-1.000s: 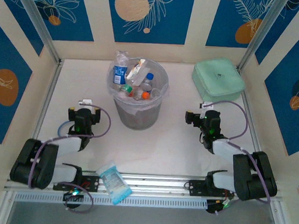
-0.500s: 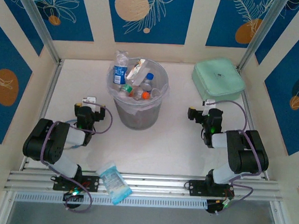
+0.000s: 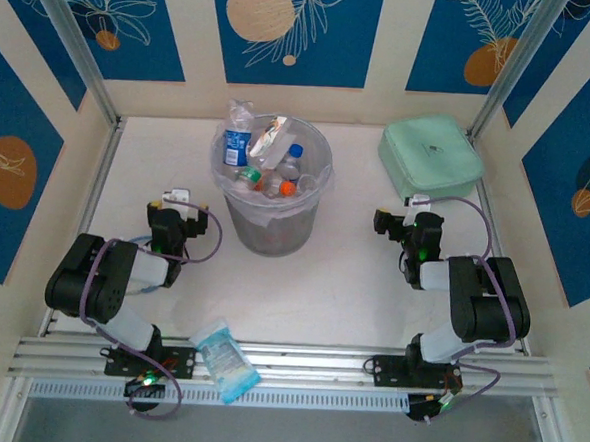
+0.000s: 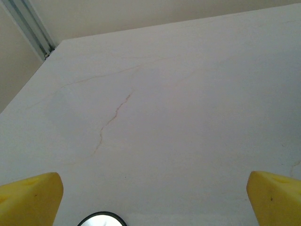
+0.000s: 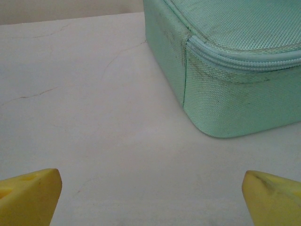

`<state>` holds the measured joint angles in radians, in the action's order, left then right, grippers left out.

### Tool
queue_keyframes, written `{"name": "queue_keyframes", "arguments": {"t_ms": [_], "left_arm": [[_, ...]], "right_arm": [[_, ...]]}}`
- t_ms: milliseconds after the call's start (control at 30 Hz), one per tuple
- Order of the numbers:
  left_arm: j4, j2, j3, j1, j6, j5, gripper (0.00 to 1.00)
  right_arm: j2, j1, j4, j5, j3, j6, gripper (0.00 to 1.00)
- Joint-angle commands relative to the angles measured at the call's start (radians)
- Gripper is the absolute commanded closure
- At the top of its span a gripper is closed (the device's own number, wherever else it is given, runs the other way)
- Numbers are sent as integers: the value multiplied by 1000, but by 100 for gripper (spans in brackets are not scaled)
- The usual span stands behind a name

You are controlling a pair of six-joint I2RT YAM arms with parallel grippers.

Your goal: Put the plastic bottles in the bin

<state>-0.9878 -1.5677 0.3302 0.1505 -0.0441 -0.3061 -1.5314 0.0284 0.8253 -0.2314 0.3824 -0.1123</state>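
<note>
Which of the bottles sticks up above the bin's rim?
The blue-labelled bottle at the far-left edge of the bin. It stands upright and pokes above the rim, while the other bottles lie lower inside.

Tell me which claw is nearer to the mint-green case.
Right. The right claw sits just in front of the near corner of the mint-green case, open and not touching it. The left claw is across the table, on the other side of the bin.
</note>
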Motion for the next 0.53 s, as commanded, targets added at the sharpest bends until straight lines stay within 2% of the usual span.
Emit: {"name": "queue_keyframes", "arguments": {"t_ms": [0,500], "left_arm": [[-32,-7,16,-12,-8,15,0],[-35,-7,13,-12,-7,7,0]], "right_arm": [[8,-4,10,12,19,-12,1],[9,-9,6,28,21,-12,1]]}}
